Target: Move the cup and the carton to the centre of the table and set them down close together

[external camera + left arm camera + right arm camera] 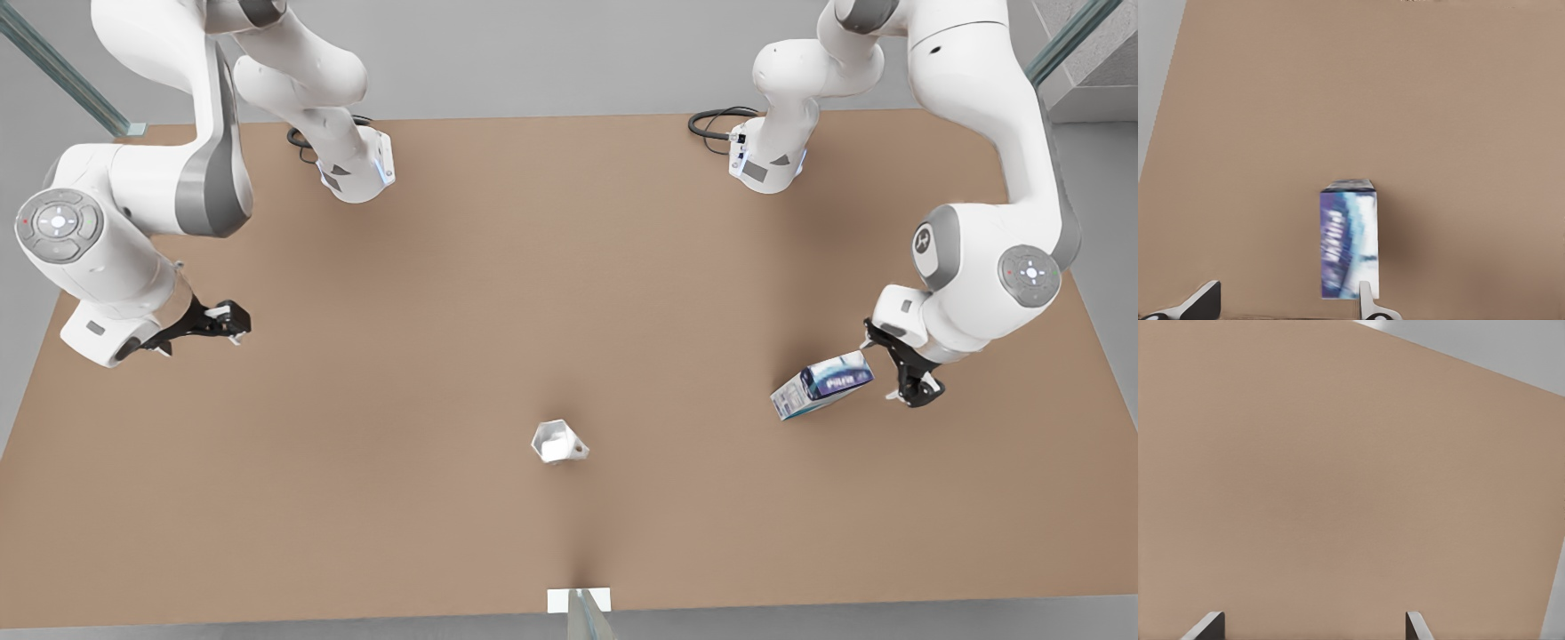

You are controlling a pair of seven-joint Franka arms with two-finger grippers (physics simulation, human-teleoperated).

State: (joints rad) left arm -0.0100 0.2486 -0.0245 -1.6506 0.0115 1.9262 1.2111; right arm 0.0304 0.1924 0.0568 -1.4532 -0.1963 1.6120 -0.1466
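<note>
Tan bench carrying two white arm bases at its far edge. Left end effector, at the front view's right, sits just beside the carton, its fingers spread apart and gripping nothing; one finger lies close against the carton, the other well clear. Right end effector, at the front view's left, hangs over bare bench, fingers spread wide, empty. The carton lies tilted at right; the cup stands near the bench's centre, toward the near edge, well apart from the carton.
</note>
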